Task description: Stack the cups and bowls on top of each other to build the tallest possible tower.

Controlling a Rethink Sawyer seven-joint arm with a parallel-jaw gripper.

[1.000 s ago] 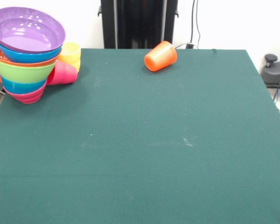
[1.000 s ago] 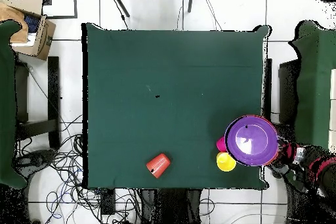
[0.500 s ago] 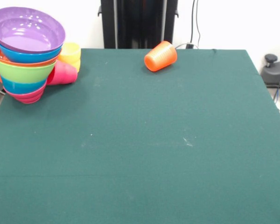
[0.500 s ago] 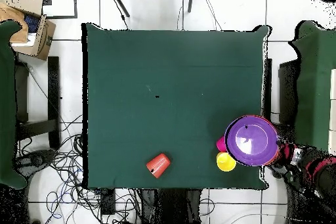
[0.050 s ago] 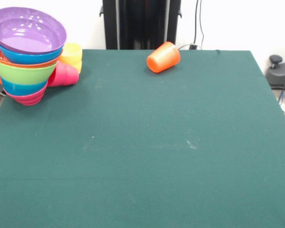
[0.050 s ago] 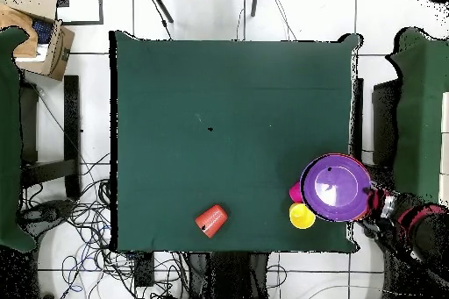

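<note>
Tower point(image 5: 26, 52) of nested bowls, purple on top, beside yellow cup point(image 5: 72, 54) and pink cup point(image 5: 64, 74); orange cup point(image 5: 163, 57) on its side

table centre and near side: bare green cloth point(image 5: 147, 156), open passage
far-left corner: tower point(image 5: 26, 52) with 2 cups, yellow point(image 5: 72, 53) and red-pink point(image 5: 64, 74), touching it
far edge: orange cup point(image 5: 163, 57) on its side, alone

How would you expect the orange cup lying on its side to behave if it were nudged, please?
The orange cup lies on its side, alone near the table edge, so it would probably roll, curving because it tapers. It looks like thin plastic, likely light enough to skid. Its ridges may help grip.
</note>
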